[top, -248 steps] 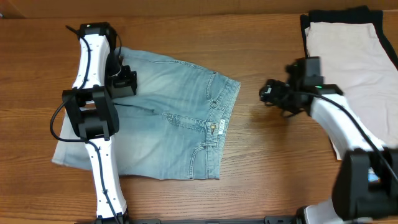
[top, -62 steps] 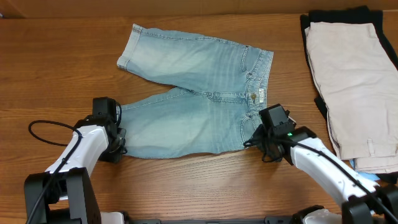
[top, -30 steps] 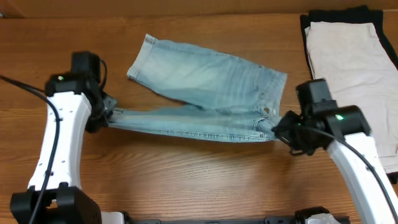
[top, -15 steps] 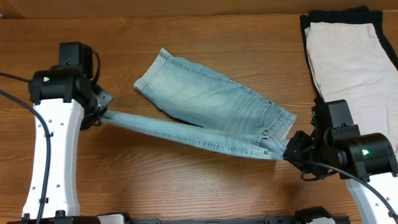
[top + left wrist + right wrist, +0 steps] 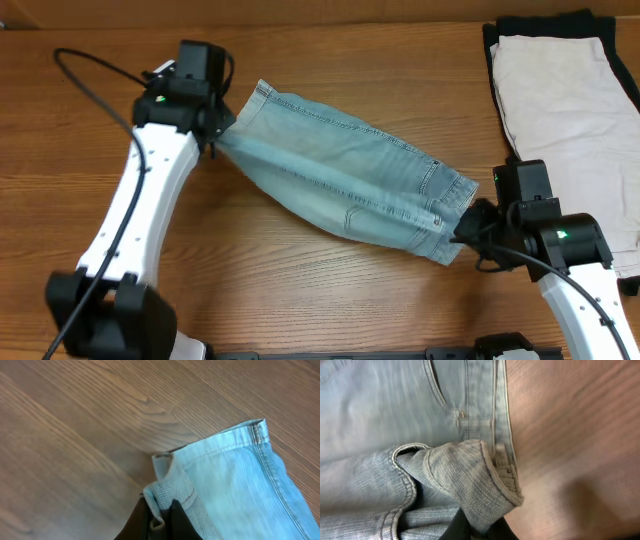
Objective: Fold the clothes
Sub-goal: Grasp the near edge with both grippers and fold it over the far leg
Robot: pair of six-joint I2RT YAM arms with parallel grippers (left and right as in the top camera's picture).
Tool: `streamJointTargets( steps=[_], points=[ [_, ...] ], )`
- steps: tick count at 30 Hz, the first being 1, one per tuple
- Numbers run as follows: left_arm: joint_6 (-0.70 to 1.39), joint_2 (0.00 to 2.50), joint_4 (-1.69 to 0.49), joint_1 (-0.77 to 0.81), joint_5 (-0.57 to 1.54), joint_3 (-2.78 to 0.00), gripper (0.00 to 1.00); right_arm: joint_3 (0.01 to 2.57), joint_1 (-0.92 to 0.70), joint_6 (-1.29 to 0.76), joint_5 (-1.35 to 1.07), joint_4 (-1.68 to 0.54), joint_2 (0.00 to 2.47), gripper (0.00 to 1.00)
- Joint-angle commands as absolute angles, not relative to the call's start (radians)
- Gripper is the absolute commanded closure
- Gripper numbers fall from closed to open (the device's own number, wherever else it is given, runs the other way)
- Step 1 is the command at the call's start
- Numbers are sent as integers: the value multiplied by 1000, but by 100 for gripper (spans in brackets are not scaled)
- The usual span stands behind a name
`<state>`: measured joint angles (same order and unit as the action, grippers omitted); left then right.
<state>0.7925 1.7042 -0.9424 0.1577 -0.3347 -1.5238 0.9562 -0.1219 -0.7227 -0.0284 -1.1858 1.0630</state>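
Wooden table (image 5: 300, 310); denim shorts (image 5: 350, 185) newly doubled over, stretched upper left to lower right, clamped by left gripper (image 5: 214, 137) and right gripper (image 5: 463, 236).

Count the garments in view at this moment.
3. Light-blue denim shorts stretch diagonally across the middle of the table; cream-white shorts sit at the far right edge; a black garment shows beneath them. More could be hidden under that stack.

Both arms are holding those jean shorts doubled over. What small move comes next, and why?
Probably lower both ends so the denim shorts lie flat on the table. The left tool pinches the leg hem, the right tool pinches the waistband, and one leg already lies over the other, so the fold looks ready to set down.
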Motion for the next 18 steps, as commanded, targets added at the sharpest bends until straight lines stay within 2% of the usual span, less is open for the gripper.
streamJointTargets(
  steps=[1, 18],
  points=[
    [794, 1771, -894, 150, -429, -1551, 96, 950, -85, -733, 107, -1137, 1085, 96],
    [808, 1937, -554, 172, -399, -1551, 94, 950, -3, -730, 167, -797, 1441, 96]
  ],
)
